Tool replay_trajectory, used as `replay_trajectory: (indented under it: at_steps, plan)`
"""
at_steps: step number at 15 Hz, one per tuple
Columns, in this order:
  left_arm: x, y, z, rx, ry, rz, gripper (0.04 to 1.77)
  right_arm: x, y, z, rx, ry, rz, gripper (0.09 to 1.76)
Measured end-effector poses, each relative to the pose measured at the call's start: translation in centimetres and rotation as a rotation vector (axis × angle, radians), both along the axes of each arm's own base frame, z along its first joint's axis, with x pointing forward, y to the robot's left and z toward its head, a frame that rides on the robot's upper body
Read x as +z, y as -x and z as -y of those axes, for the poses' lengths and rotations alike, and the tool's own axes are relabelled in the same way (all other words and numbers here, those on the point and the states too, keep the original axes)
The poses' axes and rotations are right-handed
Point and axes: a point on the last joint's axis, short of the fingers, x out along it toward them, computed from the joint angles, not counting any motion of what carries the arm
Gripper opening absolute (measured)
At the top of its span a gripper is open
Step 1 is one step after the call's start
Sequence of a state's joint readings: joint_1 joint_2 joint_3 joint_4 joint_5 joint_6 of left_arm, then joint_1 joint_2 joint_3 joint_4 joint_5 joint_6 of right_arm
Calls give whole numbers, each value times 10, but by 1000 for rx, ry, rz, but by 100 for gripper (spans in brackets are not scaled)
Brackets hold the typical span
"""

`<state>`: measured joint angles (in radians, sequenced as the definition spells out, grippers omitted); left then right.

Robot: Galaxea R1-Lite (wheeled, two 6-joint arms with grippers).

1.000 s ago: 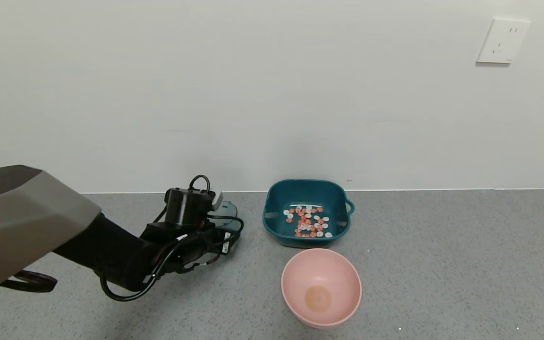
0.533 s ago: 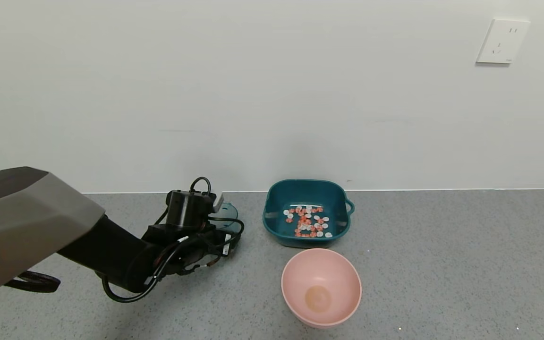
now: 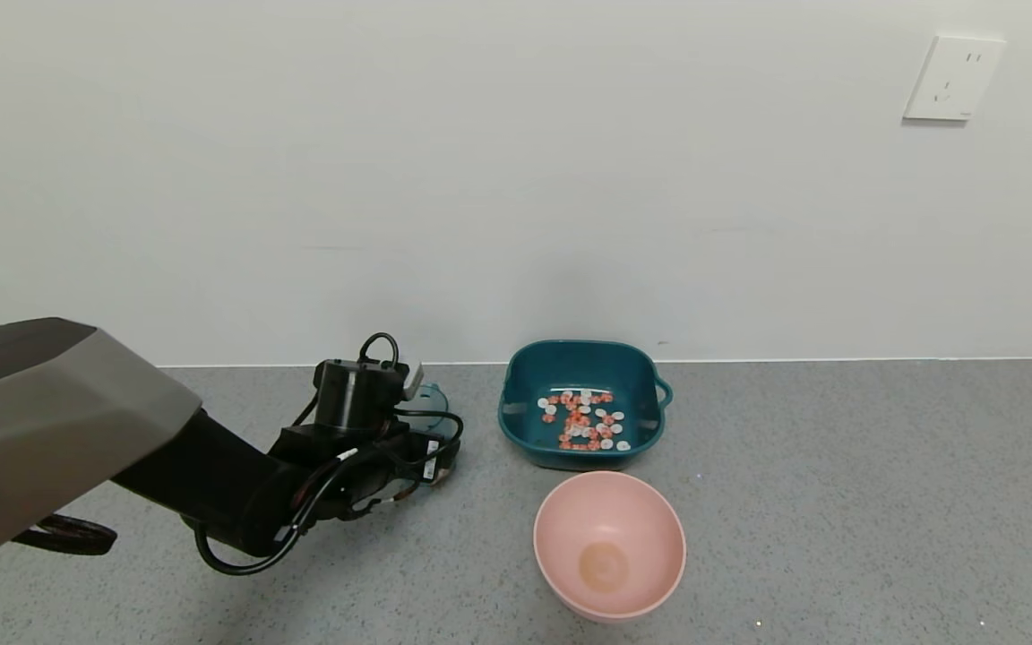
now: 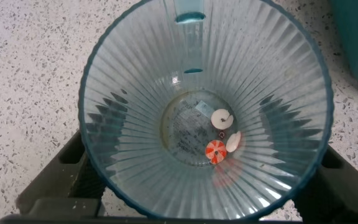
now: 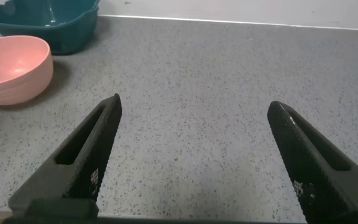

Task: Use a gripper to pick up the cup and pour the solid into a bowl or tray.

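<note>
My left gripper (image 3: 426, 428) is low over the grey table, left of the dark teal basin (image 3: 516, 423), and is opening around the pale teal ribbed cup (image 3: 433, 397). In the left wrist view the cup (image 4: 135, 93) stands upright between my dark fingers (image 4: 58, 171). It holds three pieces of the solid (image 4: 219, 140), two white and one orange-red. Most of the solid (image 3: 583, 421) lies in the basin. My right gripper (image 5: 194, 104) is open and empty above bare table, outside the head view.
A round pink bowl (image 3: 610, 542) stands empty just in front of the basin; it also shows in the right wrist view (image 5: 11, 68). A white wall runs along the table's far edge, with a socket (image 3: 953, 78) at the upper right.
My left gripper and the cup have shifted only slightly. The basin, the pink bowl and the solid have not moved.
</note>
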<state>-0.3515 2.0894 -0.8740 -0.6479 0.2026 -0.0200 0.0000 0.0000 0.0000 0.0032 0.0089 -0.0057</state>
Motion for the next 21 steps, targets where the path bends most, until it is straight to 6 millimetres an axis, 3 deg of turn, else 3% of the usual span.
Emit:
replay_trajectory:
  at_steps: [9,21]
  plan:
    - [13,14,-6,1,-6,10,168,0,0,0,0,0,0,171]
    - [48,100,-33,18,-19,44,171,0,0,0,0,0,0,171]
